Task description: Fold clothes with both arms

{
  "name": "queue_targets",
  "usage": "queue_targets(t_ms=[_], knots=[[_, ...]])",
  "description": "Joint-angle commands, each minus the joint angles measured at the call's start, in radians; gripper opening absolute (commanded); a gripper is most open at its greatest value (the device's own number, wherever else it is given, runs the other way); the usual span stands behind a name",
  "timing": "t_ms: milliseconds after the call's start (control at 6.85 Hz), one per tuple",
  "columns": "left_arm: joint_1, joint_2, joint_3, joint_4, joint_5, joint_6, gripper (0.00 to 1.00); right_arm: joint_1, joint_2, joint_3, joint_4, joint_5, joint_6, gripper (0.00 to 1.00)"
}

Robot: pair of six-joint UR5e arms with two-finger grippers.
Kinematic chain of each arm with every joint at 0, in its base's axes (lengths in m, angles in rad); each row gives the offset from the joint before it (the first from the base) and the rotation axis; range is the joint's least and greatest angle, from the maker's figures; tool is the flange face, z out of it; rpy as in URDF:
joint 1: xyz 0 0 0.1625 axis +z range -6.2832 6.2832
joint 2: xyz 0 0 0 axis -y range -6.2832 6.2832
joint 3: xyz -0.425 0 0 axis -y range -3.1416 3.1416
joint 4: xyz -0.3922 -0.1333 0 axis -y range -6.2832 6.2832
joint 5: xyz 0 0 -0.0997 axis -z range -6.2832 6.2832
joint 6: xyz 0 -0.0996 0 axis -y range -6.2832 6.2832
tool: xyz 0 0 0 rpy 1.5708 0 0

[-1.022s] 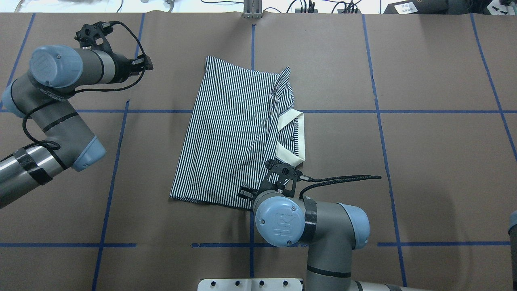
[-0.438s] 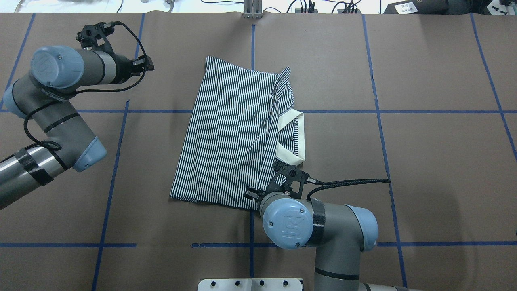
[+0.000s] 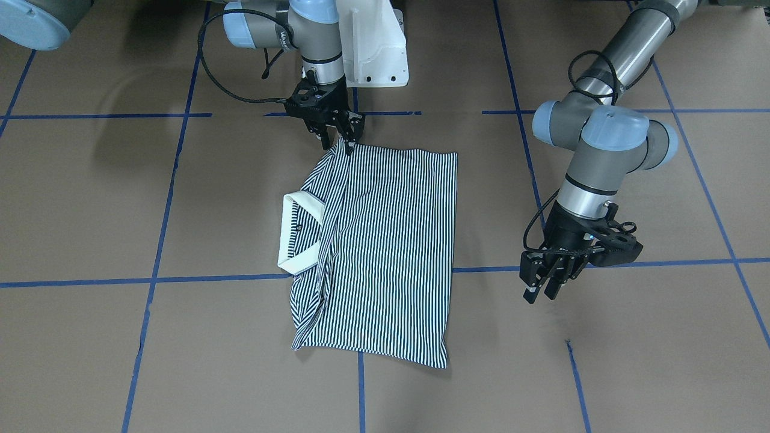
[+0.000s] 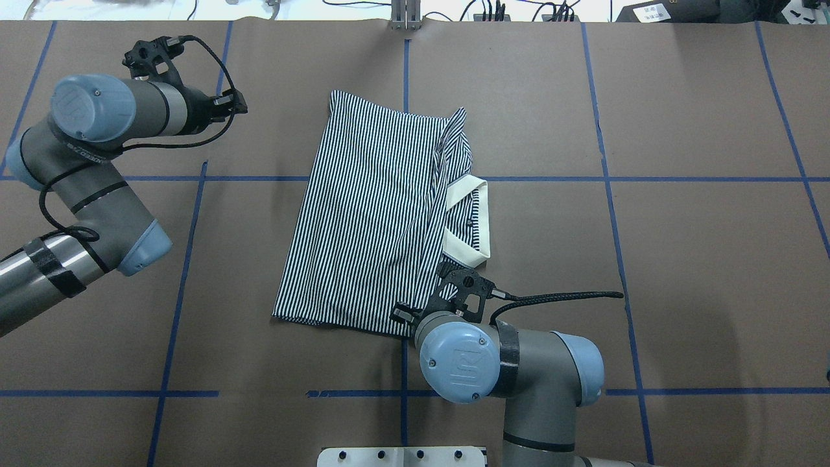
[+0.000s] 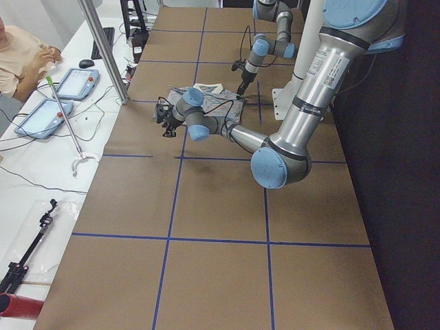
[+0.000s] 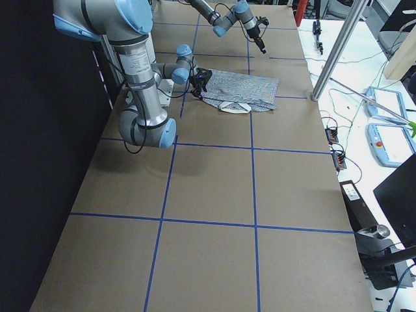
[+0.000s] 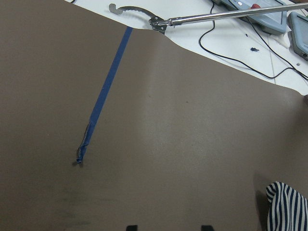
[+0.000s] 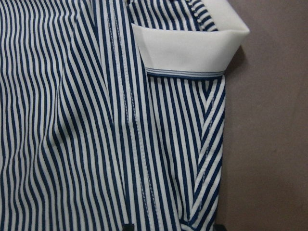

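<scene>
The striped polo shirt (image 3: pixel 385 240) lies folded lengthwise on the brown table (image 3: pixel 601 373), its cream collar (image 3: pixel 301 231) sticking out on one side. My right gripper (image 3: pixel 338 143) stands open at the shirt's corner nearest the robot base, one fingertip (image 3: pixel 349 145) touching the hem. Its wrist view looks straight down on the shirt (image 8: pixel 96 134) and collar (image 8: pixel 187 48), with striped fabric between the spread tips. My left gripper (image 3: pixel 539 293) hangs open over bare table, well clear of the shirt (image 4: pixel 382 214), nothing between its fingers. A shirt corner (image 7: pixel 288 207) shows in the left wrist view.
Blue tape lines (image 4: pixel 188 259) grid the table. The white pedestal base (image 3: pixel 373 42) stands at the robot's edge. Beyond the far edge a white bench (image 5: pixel 41 158) holds tablets, cables and a long grabber tool (image 7: pixel 192 19); a person (image 5: pixel 20 55) sits there.
My right arm has drifted a little toward the robot's side and to the view's right, its gripper staying at the shirt's corner. The left arm has barely moved. The shirt lies unchanged.
</scene>
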Motion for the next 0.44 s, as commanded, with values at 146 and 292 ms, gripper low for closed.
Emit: queue_targets(t_ms=[146,292], knots=[[0.002,-0.005,0.001,0.003,0.0,0.001,0.54,-0.001,0.0,-0.009,0.001,0.0,0.0,0.46],[0.002,-0.006,0.001,0.005,0.0,0.003,0.54,-0.001,0.0,-0.009,0.001,0.0,0.0,0.4]])
